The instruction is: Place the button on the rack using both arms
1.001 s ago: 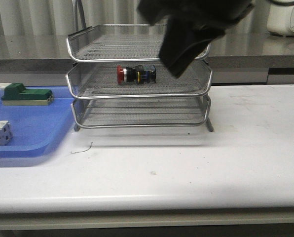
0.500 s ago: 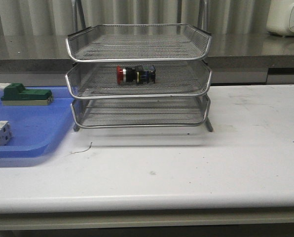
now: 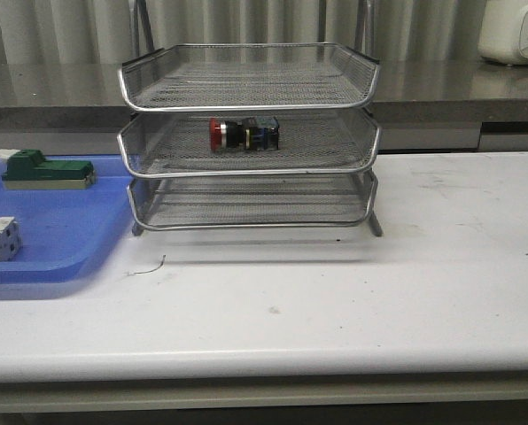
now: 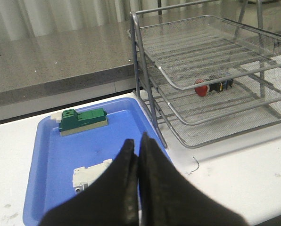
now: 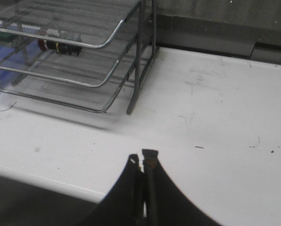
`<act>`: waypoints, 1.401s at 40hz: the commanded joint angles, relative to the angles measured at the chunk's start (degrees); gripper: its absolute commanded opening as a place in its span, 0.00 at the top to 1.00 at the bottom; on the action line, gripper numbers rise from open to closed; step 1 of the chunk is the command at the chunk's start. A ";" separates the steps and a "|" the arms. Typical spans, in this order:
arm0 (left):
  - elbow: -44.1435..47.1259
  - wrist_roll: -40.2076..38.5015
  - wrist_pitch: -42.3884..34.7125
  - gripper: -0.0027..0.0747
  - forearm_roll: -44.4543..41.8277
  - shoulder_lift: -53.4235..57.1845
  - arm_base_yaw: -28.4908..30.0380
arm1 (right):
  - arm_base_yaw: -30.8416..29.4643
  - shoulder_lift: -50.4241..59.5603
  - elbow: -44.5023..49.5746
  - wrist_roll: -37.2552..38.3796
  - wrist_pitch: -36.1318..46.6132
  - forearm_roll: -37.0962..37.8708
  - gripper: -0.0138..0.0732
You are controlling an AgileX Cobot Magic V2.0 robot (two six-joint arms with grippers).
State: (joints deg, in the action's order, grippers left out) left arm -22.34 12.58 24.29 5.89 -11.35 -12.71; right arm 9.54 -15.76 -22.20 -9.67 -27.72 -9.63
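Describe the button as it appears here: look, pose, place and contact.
The button is small, with a red mushroom head, a black collar and a dark body with yellow marks. It lies on its side on the mesh floor of the middle tier of the rack, head toward the blue tray. Nothing else touches it; no tool is near.

White worktop before a grey counter and pale curtain

The worktop (image 3: 353, 301) is scuffed and lightly speckled; behind it runs a grey stone-look counter (image 3: 60, 84), backed by a pleated pale curtain (image 3: 60, 31), with a white appliance (image 3: 515, 31) on the counter.
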 commanded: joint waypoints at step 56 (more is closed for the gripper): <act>6.68 -1.00 -16.26 0.99 -1.22 4.80 0.17 | -0.36 5.88 0.92 -0.27 6.24 -0.41 0.91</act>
State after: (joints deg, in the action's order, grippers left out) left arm -16.98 12.23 16.34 4.84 -8.59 -12.71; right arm 9.54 -9.41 -19.84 -9.67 -26.25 -9.76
